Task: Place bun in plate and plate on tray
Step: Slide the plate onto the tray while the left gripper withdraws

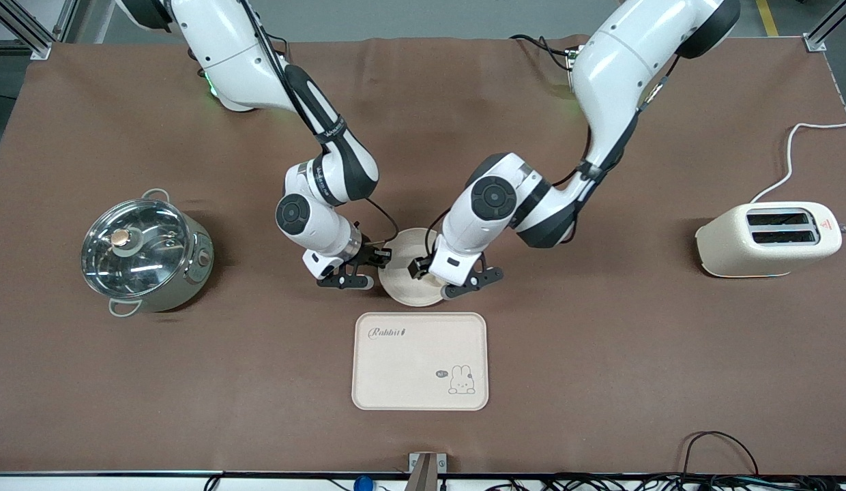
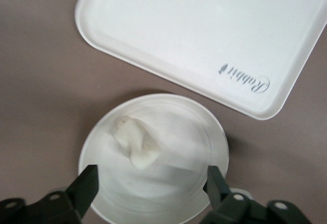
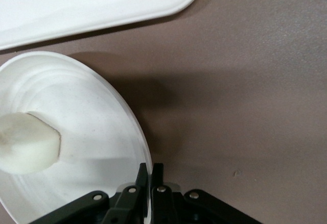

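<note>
Right pincer (image 3: 150,175) pinches smooth round plate (image 3: 92,132) rim, bun (image 3: 25,142) inside.

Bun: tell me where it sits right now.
The bun lies in the plate at mid-table, just farther from the front camera than the tray, between the right gripper and the left gripper.

Even overhead light, soft shadows, blurred bun (image 2: 135,142) close-up.

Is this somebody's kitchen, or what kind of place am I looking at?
Probably a robot lab staged as a kitchen: a pot, a toaster and a tray sit on a brown-covered table with metal framing and cables at its edges.
</note>
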`<state>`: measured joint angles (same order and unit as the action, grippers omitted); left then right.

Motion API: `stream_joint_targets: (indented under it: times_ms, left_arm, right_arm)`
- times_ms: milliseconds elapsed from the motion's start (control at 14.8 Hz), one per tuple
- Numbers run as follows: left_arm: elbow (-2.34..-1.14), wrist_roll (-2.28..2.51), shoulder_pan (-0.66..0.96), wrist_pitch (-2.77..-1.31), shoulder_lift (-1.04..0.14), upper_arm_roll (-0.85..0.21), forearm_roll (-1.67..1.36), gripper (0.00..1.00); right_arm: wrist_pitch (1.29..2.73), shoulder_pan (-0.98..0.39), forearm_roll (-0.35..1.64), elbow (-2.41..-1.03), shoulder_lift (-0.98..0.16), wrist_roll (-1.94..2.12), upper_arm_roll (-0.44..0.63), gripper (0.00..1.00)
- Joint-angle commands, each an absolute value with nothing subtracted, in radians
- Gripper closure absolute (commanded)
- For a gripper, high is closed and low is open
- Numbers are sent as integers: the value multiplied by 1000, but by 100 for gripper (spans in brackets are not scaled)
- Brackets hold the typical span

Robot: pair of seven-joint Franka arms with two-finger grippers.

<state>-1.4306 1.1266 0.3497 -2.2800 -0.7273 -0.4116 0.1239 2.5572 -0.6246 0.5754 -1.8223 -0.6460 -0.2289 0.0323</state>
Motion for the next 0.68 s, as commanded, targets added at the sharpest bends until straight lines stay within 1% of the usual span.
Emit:
stream_joint_targets:
  times_ms: [0, 135, 270, 405, 608]
  left_arm:
    - [-1427, 1140, 284, -2125, -576, -393, 149, 0]
    - [-1427, 1138, 201, -2015, -467, -391, 153, 0]
    - [-1427, 1093, 137, -1929, -373, -394, 242, 0]
    - [-1425, 889, 62, -1843, -289, -394, 300, 0]
    - [-1427, 582, -72, -1731, -187, -399, 285, 0]
  right_arm:
    - [2574, -643, 607, -1821, -644, -253, 38, 100]
    - [2559, -643, 682, -1801, -624, -264, 38, 100]
    - [2542, -632, 715, -1754, -618, -265, 41, 100]
    - [2536, -603, 718, -1698, -632, -268, 43, 100]
    - [2530, -586, 715, -1623, -676, -311, 44, 100]
